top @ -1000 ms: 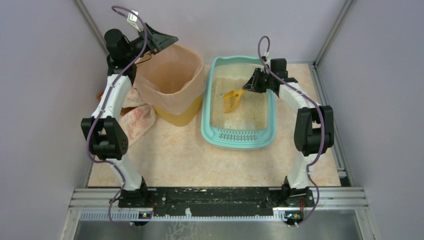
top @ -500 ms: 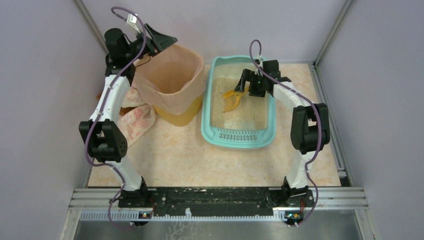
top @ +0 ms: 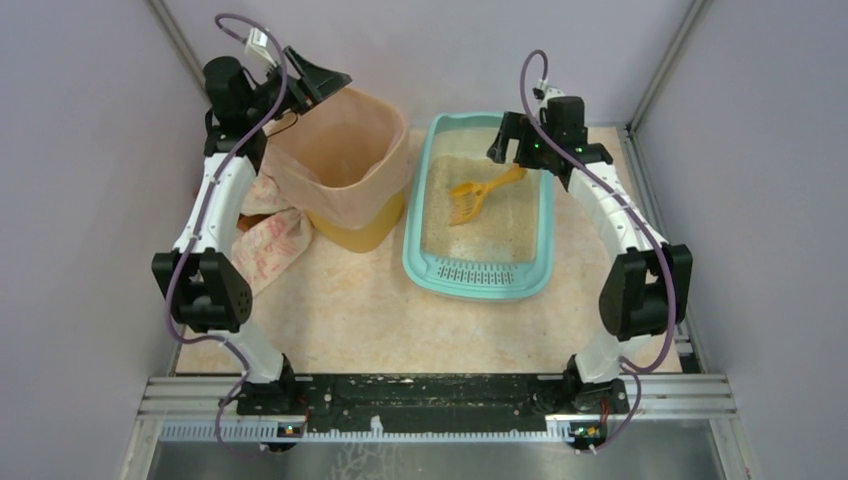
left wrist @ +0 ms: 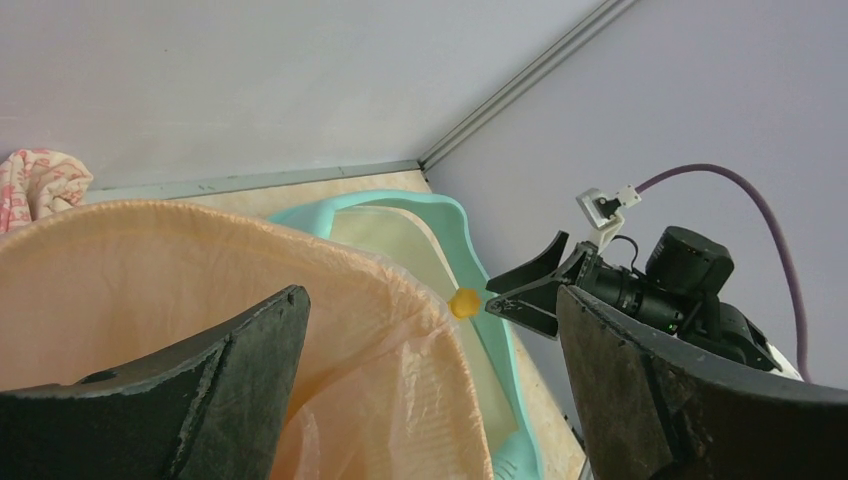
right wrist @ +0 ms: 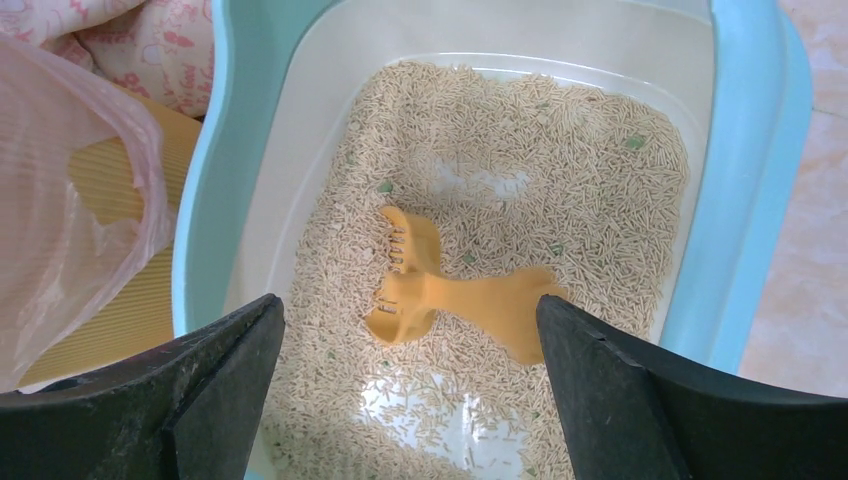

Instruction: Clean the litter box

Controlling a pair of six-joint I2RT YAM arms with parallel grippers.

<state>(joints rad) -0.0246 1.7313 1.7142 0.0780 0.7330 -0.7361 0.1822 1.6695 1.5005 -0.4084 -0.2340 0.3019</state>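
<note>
Above the litter box (top: 412, 245), right tool (right wrist: 408, 305) apart (left tool (left wrist: 430, 298) too), scoop (right wrist: 485, 300) unheld

Left arm (top: 215, 200): rises from the near edge of the table (top: 350, 310), elbow bent outward, forearm stretched up to the far left corner.
Left gripper (top: 322, 76): held high, jaws spread wide, nothing between them.
Right arm (top: 620, 215): rises from the near edge, elbow out toward the right edge, forearm arching to the far edge.
Right gripper (top: 508, 140): tilted downward, jaws wide apart, holding nothing.
</note>
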